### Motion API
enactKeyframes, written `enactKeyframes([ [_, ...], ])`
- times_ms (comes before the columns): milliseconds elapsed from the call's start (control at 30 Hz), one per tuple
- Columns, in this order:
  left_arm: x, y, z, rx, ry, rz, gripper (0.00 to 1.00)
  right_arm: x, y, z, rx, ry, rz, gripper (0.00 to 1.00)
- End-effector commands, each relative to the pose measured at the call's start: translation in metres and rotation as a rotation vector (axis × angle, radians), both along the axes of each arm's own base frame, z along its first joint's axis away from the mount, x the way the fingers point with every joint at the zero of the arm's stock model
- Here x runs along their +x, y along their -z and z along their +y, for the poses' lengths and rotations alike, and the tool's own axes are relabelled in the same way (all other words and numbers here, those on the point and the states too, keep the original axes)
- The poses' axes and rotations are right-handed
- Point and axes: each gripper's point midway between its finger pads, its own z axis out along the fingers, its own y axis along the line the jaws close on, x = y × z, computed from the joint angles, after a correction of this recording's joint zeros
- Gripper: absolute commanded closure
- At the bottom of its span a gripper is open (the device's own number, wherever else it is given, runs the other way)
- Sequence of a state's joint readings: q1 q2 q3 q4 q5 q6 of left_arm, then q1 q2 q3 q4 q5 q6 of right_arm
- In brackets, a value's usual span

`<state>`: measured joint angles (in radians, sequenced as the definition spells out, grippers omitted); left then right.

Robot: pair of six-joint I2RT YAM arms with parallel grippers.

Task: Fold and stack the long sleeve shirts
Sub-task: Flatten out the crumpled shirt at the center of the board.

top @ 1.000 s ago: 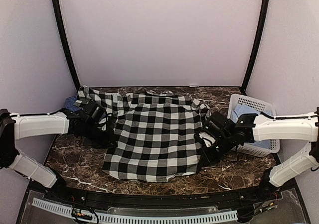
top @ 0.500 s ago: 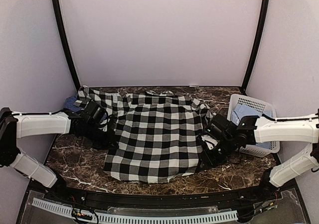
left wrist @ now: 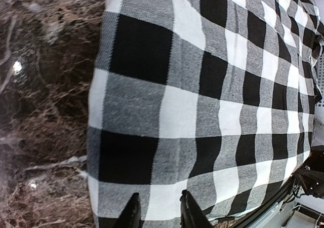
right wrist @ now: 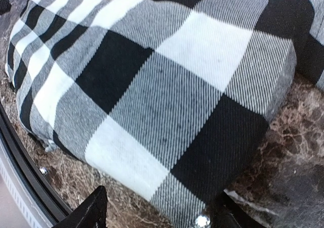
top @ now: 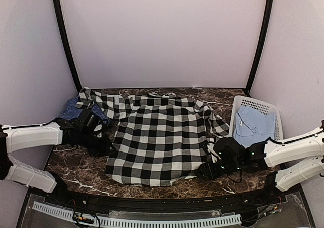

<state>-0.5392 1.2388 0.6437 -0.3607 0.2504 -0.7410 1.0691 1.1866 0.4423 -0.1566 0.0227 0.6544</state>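
A black-and-white checked long sleeve shirt [top: 161,137] lies spread flat on the middle of the marble table, collar toward the back. A dark blue shirt [top: 71,108] lies folded at the far left, partly hidden under the checked sleeve and my left arm. My left gripper [top: 104,146] hovers at the checked shirt's left edge. In the left wrist view that gripper [left wrist: 159,215] is slightly open, with the checked cloth [left wrist: 202,86] flat beneath it. My right gripper [top: 205,171] sits low at the shirt's near right corner. In the right wrist view it [right wrist: 159,215] is wide open, facing the folded hem [right wrist: 167,106].
A white slotted basket [top: 260,105] stands at the right and holds a light blue cloth [top: 255,126]. Dark marble table [top: 76,162] shows on both sides of the shirt. A black rail and a white slotted strip [top: 136,219] run along the near edge.
Both grippers have opened and let go of the checked shirt. The right arm has come down at the near right corner. The left gripper has shifted slightly left.
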Motion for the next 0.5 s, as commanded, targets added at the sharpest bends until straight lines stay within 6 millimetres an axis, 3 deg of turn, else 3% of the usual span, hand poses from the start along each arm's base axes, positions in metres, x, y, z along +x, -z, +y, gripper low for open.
enactKeyframes([
  [0, -0.019, 0.014, 0.034, 0.076, -0.147, 0.038, 0.72, 0.022, -0.011, 0.015, 0.085, 0.062, -0.127, 0.36],
  [200, -0.043, 0.029, 0.042, 0.046, -0.196, 0.091, 0.63, 0.020, -0.008, 0.019, 0.084, 0.029, -0.127, 0.44],
  [467, -0.065, 0.045, 0.032, 0.060, -0.149, 0.157, 0.51, 0.011, -0.007, 0.022, 0.106, -0.008, -0.097, 0.65],
])
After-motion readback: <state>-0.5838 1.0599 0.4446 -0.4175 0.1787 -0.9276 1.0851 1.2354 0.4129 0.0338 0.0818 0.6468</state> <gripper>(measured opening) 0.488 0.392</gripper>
